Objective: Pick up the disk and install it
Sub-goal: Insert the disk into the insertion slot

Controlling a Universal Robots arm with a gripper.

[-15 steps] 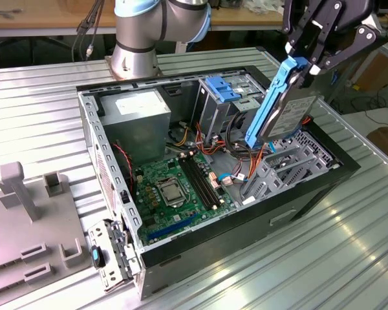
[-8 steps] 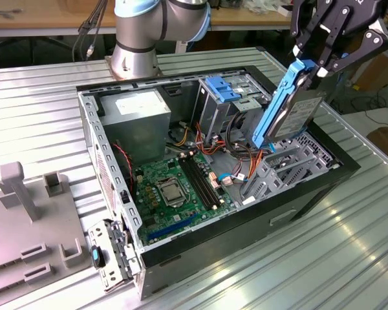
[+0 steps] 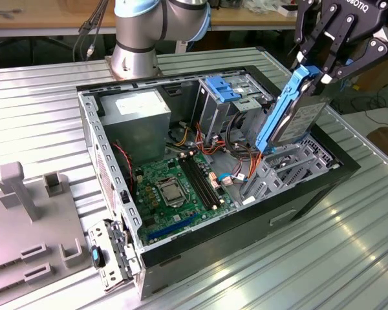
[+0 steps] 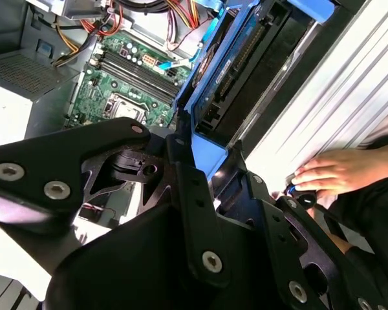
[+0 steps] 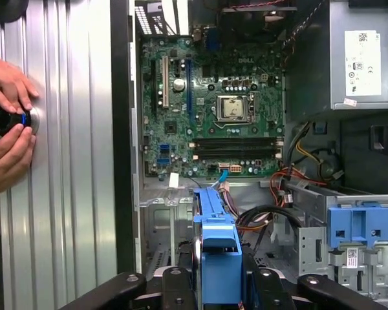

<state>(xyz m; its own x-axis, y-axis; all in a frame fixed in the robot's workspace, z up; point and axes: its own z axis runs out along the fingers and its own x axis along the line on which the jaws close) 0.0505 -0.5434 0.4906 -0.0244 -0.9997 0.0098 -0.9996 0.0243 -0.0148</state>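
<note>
Closest to the lens in both wrist views: the gripper [image 5: 220,287], black linkages, jaws clamped on the top blue rail of the disk [image 5: 218,255]. From the exterior view I read the same grip, gripper [image 3: 313,70] pinching the rail's upper end.

Computer case [image 3: 110,161]: on its side, open. Inside:
- green motherboard [image 3: 174,187] across the floor
- grey power-supply box [image 3: 139,119] with white sticker at the far wall
- drive cage with a blue latch [image 3: 223,90]
- red, orange and yellow cables [image 3: 210,145] between them
- grey drive bay [image 3: 284,169] at the corner on the exterior view's right

The disk [image 3: 302,119] stands on edge, long axis steeply upright and leaning. Its lower end is over the drive bay; I cannot tell whether it touches.

The surface is a ribbed metal table [image 3: 310,258]. A grey fixture plate [image 3: 26,219] lies at the exterior view's left. A person's hands [image 5: 10,116] hold a small black knob [image 5: 13,121] on the table beside the case.
</note>
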